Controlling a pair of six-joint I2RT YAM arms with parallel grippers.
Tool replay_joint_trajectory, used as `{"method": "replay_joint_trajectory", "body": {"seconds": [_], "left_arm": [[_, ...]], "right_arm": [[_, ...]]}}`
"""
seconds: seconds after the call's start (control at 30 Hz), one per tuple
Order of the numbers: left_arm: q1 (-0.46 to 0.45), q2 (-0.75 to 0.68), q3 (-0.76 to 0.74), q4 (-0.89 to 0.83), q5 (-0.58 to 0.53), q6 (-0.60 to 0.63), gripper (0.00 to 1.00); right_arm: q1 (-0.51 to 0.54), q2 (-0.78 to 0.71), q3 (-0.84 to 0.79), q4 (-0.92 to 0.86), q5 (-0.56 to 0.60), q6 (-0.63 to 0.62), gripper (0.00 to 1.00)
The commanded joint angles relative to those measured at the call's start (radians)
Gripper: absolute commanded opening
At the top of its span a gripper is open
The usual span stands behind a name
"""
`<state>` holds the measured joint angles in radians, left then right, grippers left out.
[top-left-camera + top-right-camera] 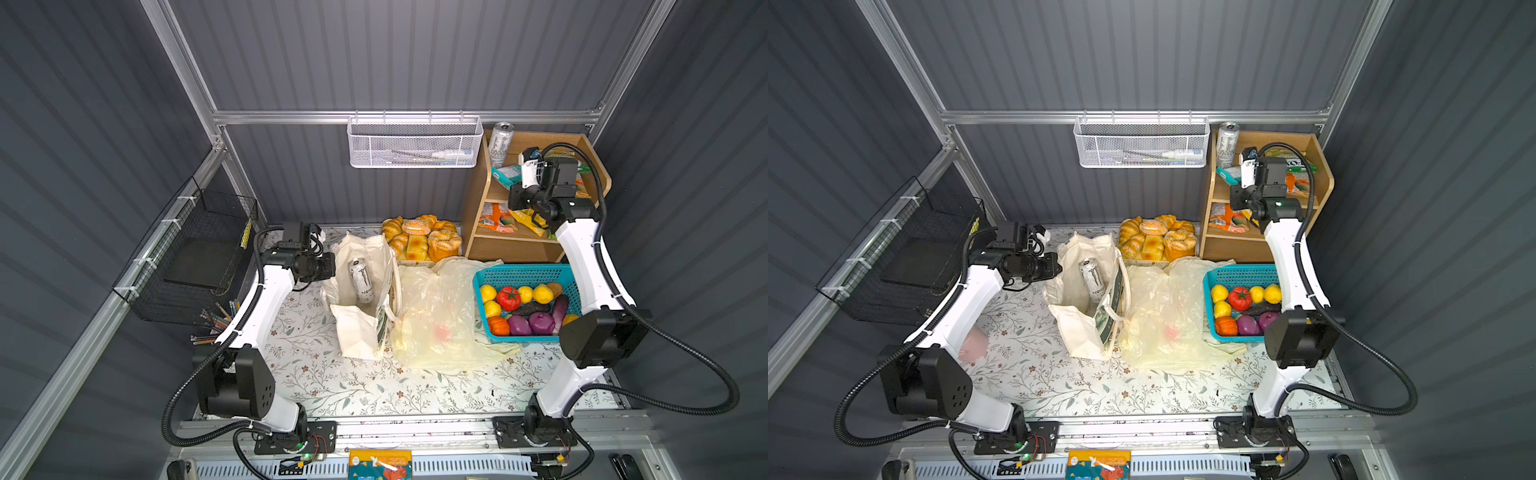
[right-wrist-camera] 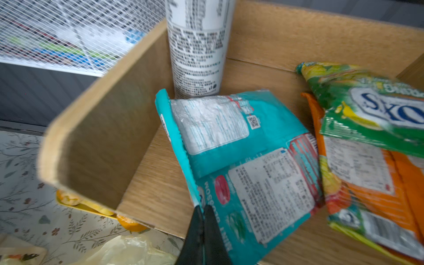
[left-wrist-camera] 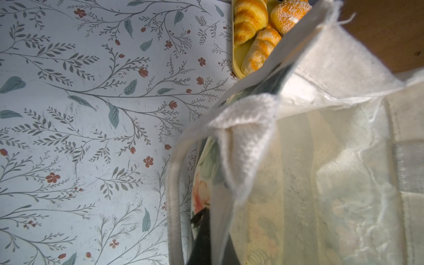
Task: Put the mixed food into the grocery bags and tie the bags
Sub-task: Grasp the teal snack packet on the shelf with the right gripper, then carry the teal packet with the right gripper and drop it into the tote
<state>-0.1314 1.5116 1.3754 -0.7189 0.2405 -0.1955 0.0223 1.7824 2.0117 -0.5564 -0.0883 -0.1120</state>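
Your right end effector (image 2: 203, 210) is clamped on the near edge of the teal packet (image 2: 241, 142) on the shelf (image 2: 156, 188) — lift slowly, clear of the can (image 2: 197, 46) just beyond (a thin pinch may slip). Your left end effector (image 1: 332, 268) grips the canvas tote (image 1: 361, 332) at its rim.

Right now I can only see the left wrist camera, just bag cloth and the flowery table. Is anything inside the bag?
Observer: Yes, a white Monster can sits inside the canvas tote.
Operator: What's the other arm doing?
Observer: The right fingers are pinched shut on a teal packet at its edge, up on the wooden shelf.
Operator: Where's the fruit?
Observer: The toy fruits lie in the teal basket, beside the plastic bag.
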Motion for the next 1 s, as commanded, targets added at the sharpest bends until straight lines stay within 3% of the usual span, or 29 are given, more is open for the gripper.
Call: {"method": "replay_joint_trajectory", "body": {"seconds": [0.0, 0.47, 0.77, 0.97], "left_arm": [[-0.007, 0.012, 0.021, -0.011, 0.016, -0.01, 0.0], [-0.007, 0.015, 0.019, -0.006, 0.014, -0.012, 0.0], [-0.007, 0.02, 0.01, -0.002, 0.012, -0.013, 0.0], [-0.007, 0.022, 0.008, -0.002, 0.011, -0.013, 0.0]], "right_arm": [[0.001, -0.089, 0.002, 0.019, -0.106, 0.065, 0.0], [0.01, -0.281, -0.035, 0.137, -0.388, 0.368, 0.0], [0.152, -0.308, -0.103, 0.273, -0.454, 0.581, 0.0], [0.292, -0.276, -0.134, 0.349, -0.451, 0.653, 0.0]]}}
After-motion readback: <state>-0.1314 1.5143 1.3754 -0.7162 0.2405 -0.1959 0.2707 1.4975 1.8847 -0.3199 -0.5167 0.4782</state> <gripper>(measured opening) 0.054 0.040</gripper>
